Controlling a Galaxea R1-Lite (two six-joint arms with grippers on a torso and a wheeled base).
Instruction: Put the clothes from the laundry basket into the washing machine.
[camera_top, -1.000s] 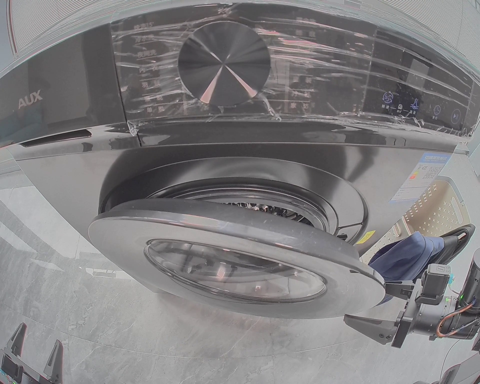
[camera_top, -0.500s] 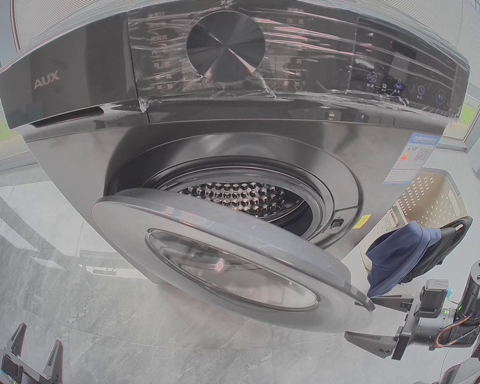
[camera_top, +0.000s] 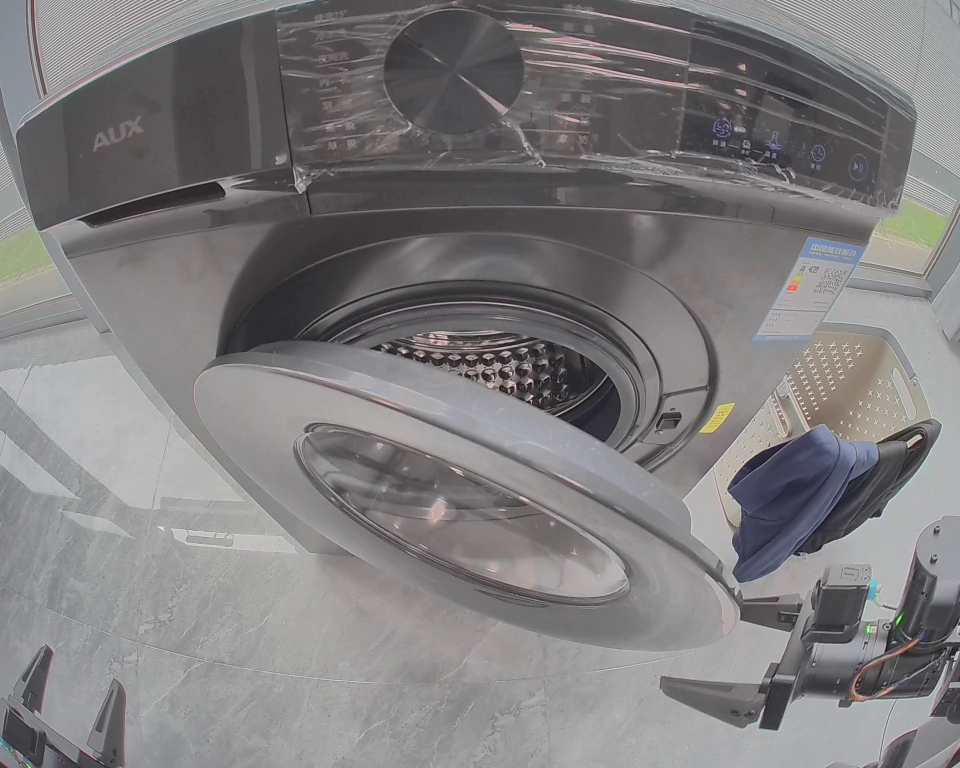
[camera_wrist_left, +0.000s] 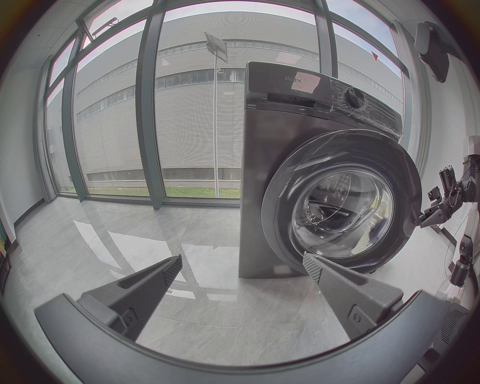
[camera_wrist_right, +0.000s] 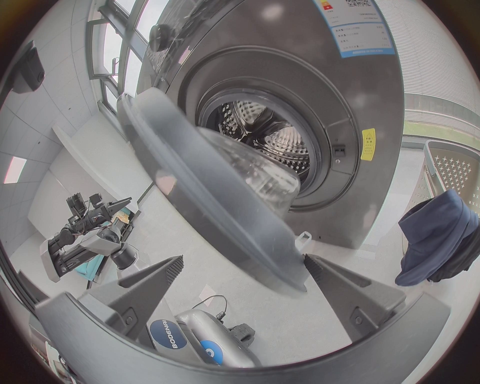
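Head view: washing machine (camera_top: 480, 230) door (camera_top: 460, 500) hangs partly open. Blue and black clothes (camera_top: 800, 490) are draped over the laundry basket (camera_top: 870, 380) rim, just right of the machine. Right gripper (camera_top: 705, 645) is at the door's free edge. Left gripper (camera_top: 75, 690) sits low, well apart.
Left wrist view: fingers spread, holding nothing.
Right wrist view: door rim lies between the spread fingers, steel drum (camera_wrist_right: 265, 135) behind.

One washing machine (camera_top: 150, 300) fills the frame, with one round door (camera_top: 460, 500), one control dial (camera_top: 455, 70) at the top and two stickers, an energy label (camera_top: 810, 285) and a yellow sticker (camera_top: 717, 417). At the right edge stands one laundry basket (camera_top: 850, 380) bearing two garments, one navy garment (camera_top: 790, 490) and one black garment (camera_top: 890, 470). Two claws show: left claw (camera_top: 80, 668) lower left, right claw (camera_top: 703, 644) lower right.
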